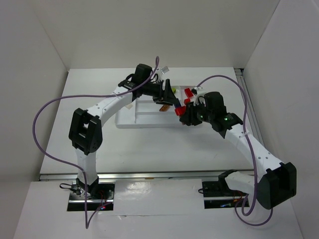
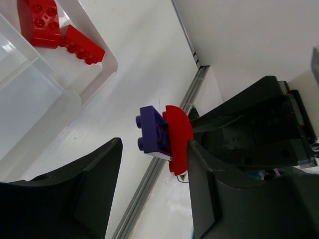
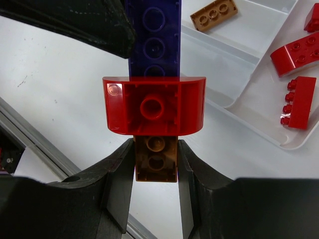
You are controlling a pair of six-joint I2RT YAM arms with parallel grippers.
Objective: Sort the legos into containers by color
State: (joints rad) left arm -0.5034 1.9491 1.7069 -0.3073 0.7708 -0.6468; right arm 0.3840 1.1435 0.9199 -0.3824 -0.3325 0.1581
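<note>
My right gripper [image 3: 155, 149] is shut on an orange-brown lego [image 3: 155, 162], the bottom of a joined stack. A red curved lego [image 3: 154, 107] sits above it and a dark blue lego [image 3: 153, 35] above that. The stack hangs above the table beside the white tray [image 3: 234, 102]. My left gripper [image 2: 154, 144] is open, its jaws on either side of the blue lego [image 2: 152, 129] and the red one [image 2: 177, 137], with a wide gap on one side. In the top view the two grippers meet at the stack [image 1: 179, 110] by the tray's right end.
The tray [image 1: 132, 122] lies in the middle of the table. One compartment holds red legos [image 3: 296, 50] [image 2: 42, 20]; another holds an orange-brown lego [image 3: 214, 14]. A metal rail [image 2: 149, 184] runs along the table edge.
</note>
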